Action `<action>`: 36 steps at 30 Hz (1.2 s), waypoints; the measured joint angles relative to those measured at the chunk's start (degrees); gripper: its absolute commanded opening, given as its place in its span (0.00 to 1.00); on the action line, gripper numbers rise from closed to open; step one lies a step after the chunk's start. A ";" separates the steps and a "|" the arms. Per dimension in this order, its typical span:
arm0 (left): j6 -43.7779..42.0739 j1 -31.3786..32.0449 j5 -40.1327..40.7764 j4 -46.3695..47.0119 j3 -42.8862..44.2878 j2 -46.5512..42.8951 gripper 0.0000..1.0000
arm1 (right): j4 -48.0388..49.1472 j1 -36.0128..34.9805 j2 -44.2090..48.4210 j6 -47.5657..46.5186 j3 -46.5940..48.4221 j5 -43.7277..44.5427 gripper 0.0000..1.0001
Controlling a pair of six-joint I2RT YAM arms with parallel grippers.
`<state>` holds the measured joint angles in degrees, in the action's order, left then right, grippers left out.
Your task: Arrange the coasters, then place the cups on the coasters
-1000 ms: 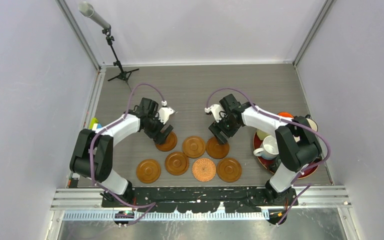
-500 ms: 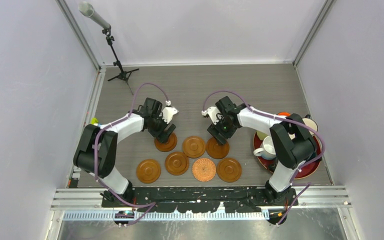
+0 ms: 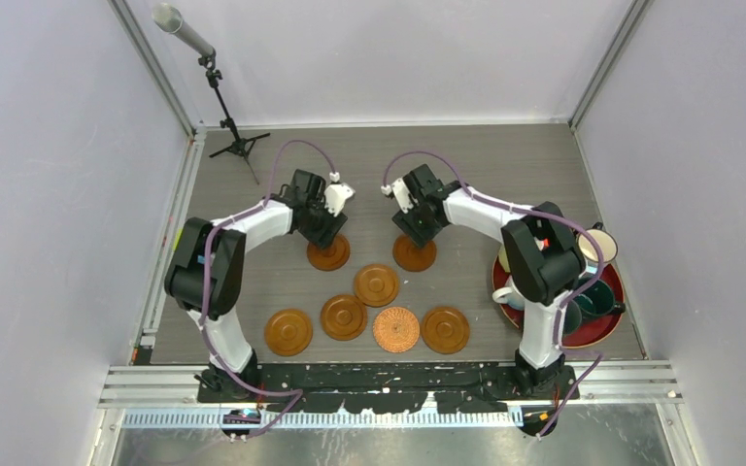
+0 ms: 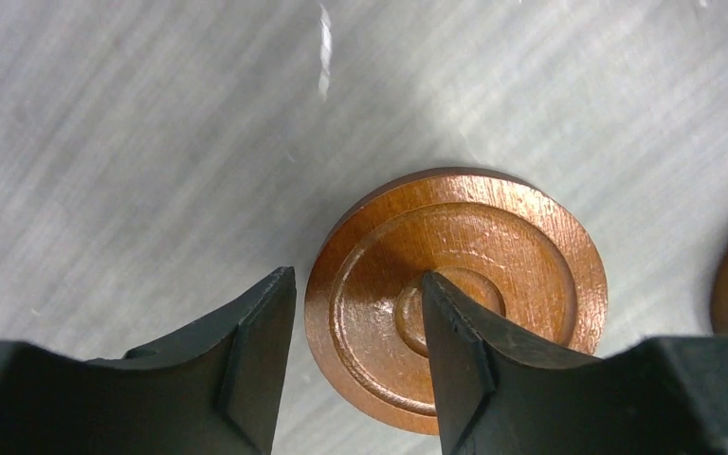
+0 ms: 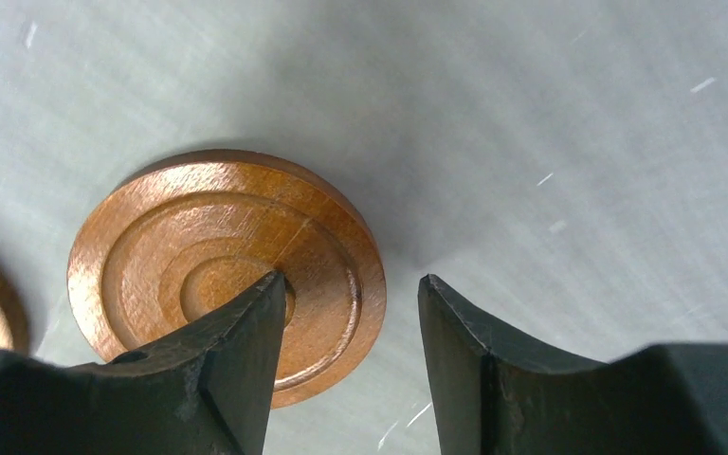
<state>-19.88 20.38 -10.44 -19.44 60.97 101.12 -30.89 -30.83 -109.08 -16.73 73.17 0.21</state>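
Observation:
Seven coasters lie on the grey table. Two brown ones form a far row: the left coaster and the right coaster. A third lies in front of them. A near row holds three brown ones and the woven one. My left gripper is open, straddling its coaster's rim, one finger over the centre. My right gripper is open in the same way. The cups stand on the red tray, partly hidden by my right arm.
The red tray sits at the table's right edge beside the right arm's base. A microphone stand stands at the far left corner. Walls close in the table on the left, right and far sides.
Both grippers have moved away from the arm bases, sliding their coasters with them into a far row. Both pairs of jaws have narrowed.

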 measured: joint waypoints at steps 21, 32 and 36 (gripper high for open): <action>5.20 -6.12 -3.69 -24.11 49.42 31.54 0.45 | -2.93 7.45 -26.93 1.29 40.96 7.58 0.57; 10.19 -4.68 0.20 -30.36 72.32 44.30 0.46 | -6.97 8.02 -32.06 0.33 50.38 8.15 0.57; 10.36 -3.67 2.23 -32.22 80.41 48.63 0.48 | -7.30 8.09 -35.15 -0.37 55.39 9.77 0.57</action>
<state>-9.52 16.71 -8.21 -51.66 141.38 149.75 -38.20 -22.74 -144.22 -17.10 128.55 9.98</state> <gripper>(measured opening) 0.464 0.572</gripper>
